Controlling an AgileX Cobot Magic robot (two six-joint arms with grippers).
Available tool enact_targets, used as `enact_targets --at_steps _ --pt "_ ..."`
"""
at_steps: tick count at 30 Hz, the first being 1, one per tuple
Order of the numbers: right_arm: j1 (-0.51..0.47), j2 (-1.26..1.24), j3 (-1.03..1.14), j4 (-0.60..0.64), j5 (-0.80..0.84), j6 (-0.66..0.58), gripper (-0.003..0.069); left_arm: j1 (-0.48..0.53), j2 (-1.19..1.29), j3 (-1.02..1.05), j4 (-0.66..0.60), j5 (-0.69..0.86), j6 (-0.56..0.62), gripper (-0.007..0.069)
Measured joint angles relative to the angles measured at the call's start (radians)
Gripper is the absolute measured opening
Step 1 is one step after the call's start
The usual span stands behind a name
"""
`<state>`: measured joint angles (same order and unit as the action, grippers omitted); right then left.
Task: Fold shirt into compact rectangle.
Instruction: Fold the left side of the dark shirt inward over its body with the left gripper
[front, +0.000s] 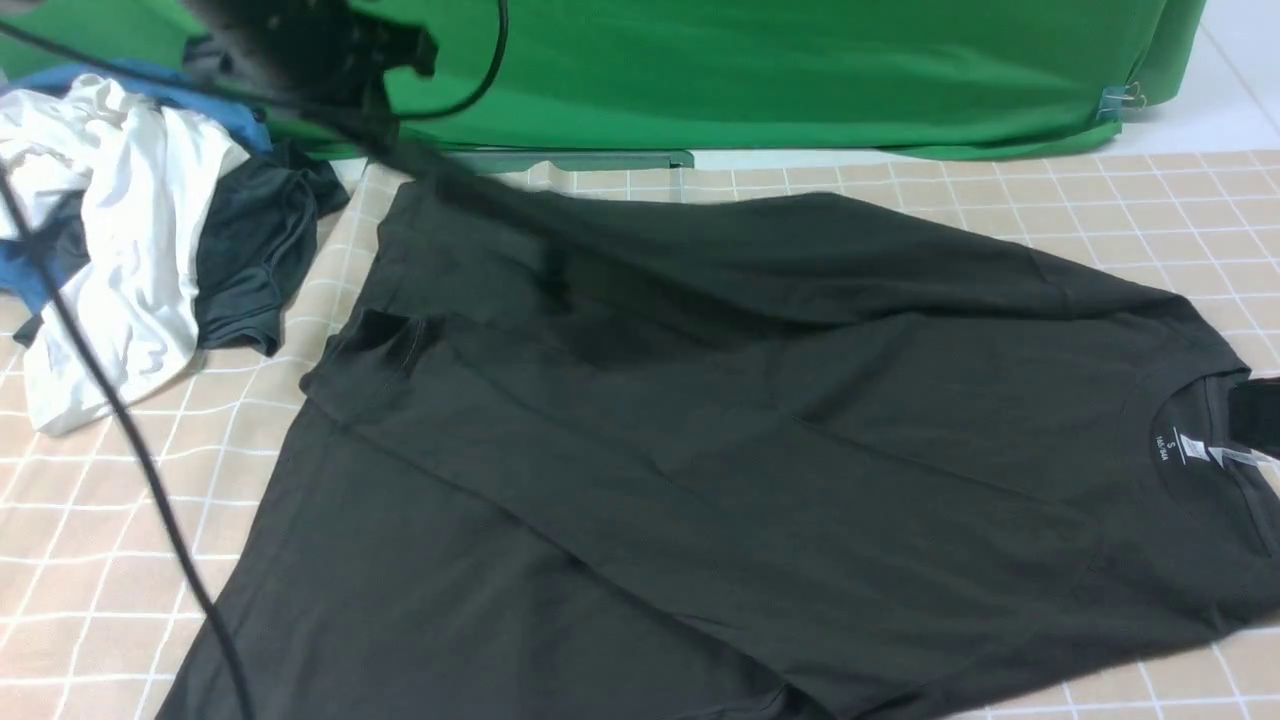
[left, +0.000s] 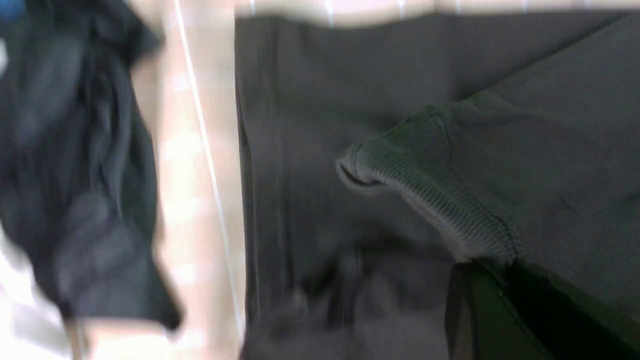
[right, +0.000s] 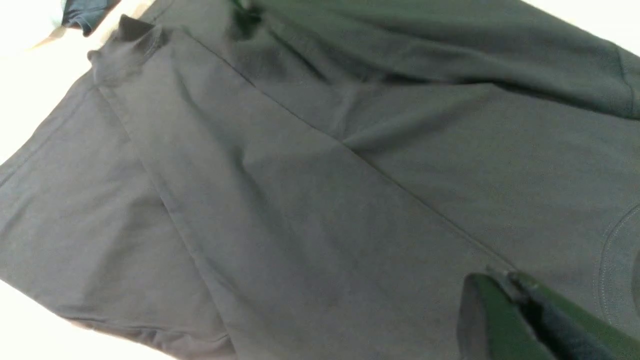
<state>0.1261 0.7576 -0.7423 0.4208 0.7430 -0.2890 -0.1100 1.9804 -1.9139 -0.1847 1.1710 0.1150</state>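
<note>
The dark green-black shirt (front: 700, 450) lies spread over the checked tablecloth, collar and white label (front: 1190, 445) to the right. One long sleeve is folded across the body and ends in a ribbed cuff (front: 385, 345) near the hem. In the left wrist view my left gripper (left: 480, 265) is shut on the shirt at that cuff (left: 425, 165). The left arm (front: 300, 45) is only a dark blur in the front view. My right gripper (front: 1258, 415) sits at the collar, opening (right: 502, 277) on the shirt where the sleeve's edge meets the shoulder, beside the collar ribbing (right: 607, 260).
A heap of clothes lies at the left: a white shirt (front: 130, 230), blue fabric (front: 50, 275) and a smaller dark grey garment (front: 260, 250). A green backdrop cloth (front: 800, 70) hangs behind the table. A black cable (front: 120, 420) crosses the left foreground.
</note>
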Motion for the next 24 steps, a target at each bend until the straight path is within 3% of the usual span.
enact_targets --at_steps 7,17,20,24 --pt "0.000 0.000 0.000 0.000 0.003 0.000 0.0090 -0.009 -0.225 0.459 0.038 -0.131 -0.088 0.0036" --pt "0.000 0.000 0.000 0.000 0.003 0.000 0.0098 -0.039 -0.283 0.827 0.056 -0.290 -0.115 0.0041" --pt "0.000 0.000 0.000 0.000 0.003 0.000 0.0104 -0.039 -0.283 0.854 0.089 -0.322 -0.120 0.0088" --pt "0.000 0.000 0.000 0.000 0.007 0.000 0.0113 -0.039 -0.283 0.844 0.137 -0.349 -0.102 0.0260"
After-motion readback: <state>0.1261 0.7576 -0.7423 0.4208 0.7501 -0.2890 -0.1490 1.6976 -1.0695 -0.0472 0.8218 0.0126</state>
